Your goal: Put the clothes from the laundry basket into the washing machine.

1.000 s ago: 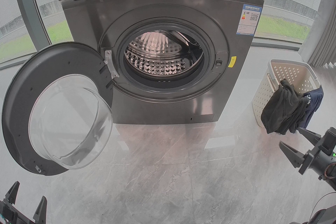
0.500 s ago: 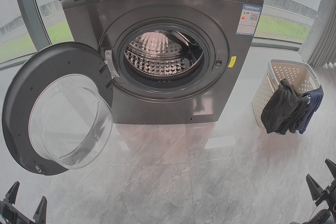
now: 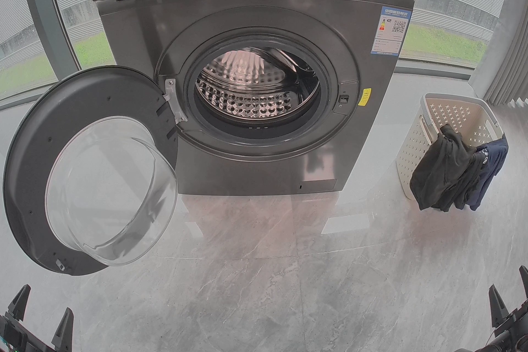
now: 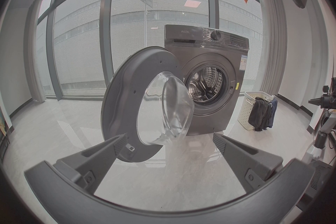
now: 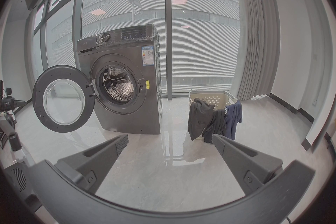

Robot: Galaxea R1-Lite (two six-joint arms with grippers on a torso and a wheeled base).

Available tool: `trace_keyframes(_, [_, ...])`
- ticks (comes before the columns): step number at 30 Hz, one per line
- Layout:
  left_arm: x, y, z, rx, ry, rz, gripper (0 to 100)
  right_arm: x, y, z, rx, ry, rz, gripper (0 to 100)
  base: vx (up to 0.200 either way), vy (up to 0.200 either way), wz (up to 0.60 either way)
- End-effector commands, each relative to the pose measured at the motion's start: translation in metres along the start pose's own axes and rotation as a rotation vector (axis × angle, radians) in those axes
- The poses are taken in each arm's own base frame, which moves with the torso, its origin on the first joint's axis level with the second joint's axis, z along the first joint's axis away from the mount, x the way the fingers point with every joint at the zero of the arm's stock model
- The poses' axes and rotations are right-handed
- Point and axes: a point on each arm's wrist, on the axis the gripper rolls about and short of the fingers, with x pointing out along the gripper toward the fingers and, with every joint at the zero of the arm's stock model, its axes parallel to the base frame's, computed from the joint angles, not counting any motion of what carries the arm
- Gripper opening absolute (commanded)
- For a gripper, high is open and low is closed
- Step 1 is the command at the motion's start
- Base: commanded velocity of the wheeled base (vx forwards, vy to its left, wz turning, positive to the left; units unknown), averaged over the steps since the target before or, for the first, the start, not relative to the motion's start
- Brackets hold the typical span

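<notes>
You are looking at clothes (image 3: pixel 448 171) draping over the laundry basket (image 3: pixel 440 111) rim at right of frame, washing machine (image 3: pixel 137 34) standing open at centre, left gripper (image 3: pixel 45 301) and right gripper (image 3: pixel 508 279) hanging in the bottom corners, jaws spread, empty.

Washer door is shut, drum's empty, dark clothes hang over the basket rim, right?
No, the door stands wide open, as the head view shows. The drum is empty and dark clothes hang over the basket rim.
</notes>
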Motion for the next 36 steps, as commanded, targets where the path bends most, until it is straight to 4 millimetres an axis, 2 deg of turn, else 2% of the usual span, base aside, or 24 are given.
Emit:
trace_keyframes(1, [-0.0002, 0.0, -0.0049, 0.0, -0.002, 0.002, 100, -0.001, 0.0, -0.0055, -0.002, -0.012, 0.001, 100, 0.0, -0.2, 0.0])
trace_keyframes(23, [-0.0002, 0.0, -0.0049, 0.0, -0.002, -0.001, 100, -0.001, 0.0, -0.0055, -0.002, -0.012, 0.001, 100, 0.0, -0.2, 0.0])
trace_keyframes(29, [-0.0002, 0.0, -0.0049, -0.002, -0.002, 0.001, 100, -0.001, 0.0, -0.0055, -0.002, -0.012, 0.001, 100, 0.0, 0.0, 0.0])
trace_keyframes(36, [0.0, 0.0, -0.0048, -0.002, 0.0, -0.001, 100, -0.001, 0.0, -0.0057, -0.002, -0.011, 0.001, 100, 0.0, -0.2, 0.0])
